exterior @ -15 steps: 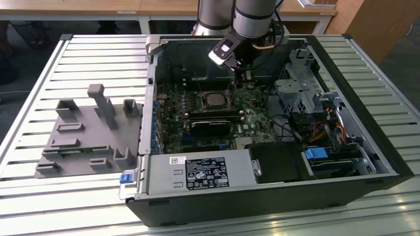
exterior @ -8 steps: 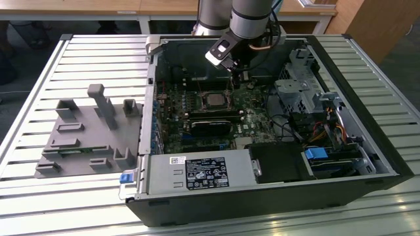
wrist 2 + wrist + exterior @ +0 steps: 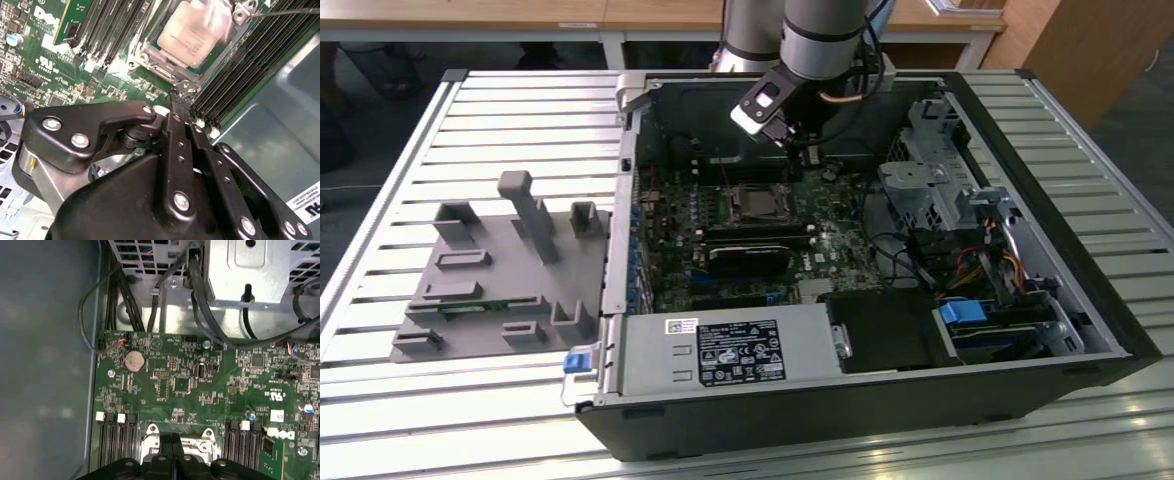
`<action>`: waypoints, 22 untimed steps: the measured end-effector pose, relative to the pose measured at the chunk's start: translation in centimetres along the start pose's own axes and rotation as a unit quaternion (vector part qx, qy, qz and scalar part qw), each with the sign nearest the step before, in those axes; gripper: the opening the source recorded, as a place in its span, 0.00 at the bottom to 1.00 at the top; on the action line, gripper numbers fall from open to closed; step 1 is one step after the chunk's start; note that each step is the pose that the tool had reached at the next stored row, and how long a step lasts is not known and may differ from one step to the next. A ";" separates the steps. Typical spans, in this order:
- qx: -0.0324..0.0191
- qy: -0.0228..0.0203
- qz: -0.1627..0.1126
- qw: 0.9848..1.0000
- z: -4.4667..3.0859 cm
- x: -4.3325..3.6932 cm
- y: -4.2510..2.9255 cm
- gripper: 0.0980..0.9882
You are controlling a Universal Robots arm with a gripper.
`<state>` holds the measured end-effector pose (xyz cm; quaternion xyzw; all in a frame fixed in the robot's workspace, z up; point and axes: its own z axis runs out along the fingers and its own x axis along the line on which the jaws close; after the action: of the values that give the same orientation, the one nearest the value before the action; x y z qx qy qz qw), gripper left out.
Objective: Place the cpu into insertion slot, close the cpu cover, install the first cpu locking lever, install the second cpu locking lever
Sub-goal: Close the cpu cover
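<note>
In the second wrist view the cpu (image 3: 195,30), pale silvery-beige, lies in the insertion slot (image 3: 172,75) on the green board. The silvery cpu cover (image 3: 145,50) frames the chip and looks to be lying down around it. A thin metal lever rod (image 3: 285,11) runs off from one socket corner. My gripper (image 3: 175,95) is shut with nothing between its black fingers, its tips just off the socket's edge. In the exterior view the gripper (image 3: 803,150) hangs above the board just behind the insertion slot (image 3: 754,203). The first wrist view has the gripper (image 3: 172,442) over the socket frame (image 3: 200,434).
The open black computer case (image 3: 1067,300) lies on a slatted metal table (image 3: 520,110). A black graphics card (image 3: 750,255) sits in front of the socket, with memory slots (image 3: 250,65) beside it. Cables (image 3: 200,295), a drive cage (image 3: 927,185) and a grey fixture (image 3: 494,270) are nearby.
</note>
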<state>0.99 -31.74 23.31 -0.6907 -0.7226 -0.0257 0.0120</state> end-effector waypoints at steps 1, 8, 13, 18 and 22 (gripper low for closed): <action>0.000 0.000 0.000 1.000 0.04 0.00 -0.07 0.01; 0.000 0.000 0.000 1.000 0.28 0.03 -1.15 0.01; 0.000 0.000 0.000 1.000 0.46 -0.01 -1.63 0.01; 0.000 0.000 0.000 1.000 0.77 -0.50 -2.12 0.01; 0.000 0.000 0.000 1.000 1.02 -0.72 -2.65 0.01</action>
<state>-1.60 -32.52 22.20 -0.6905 -0.7227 -0.0254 0.0120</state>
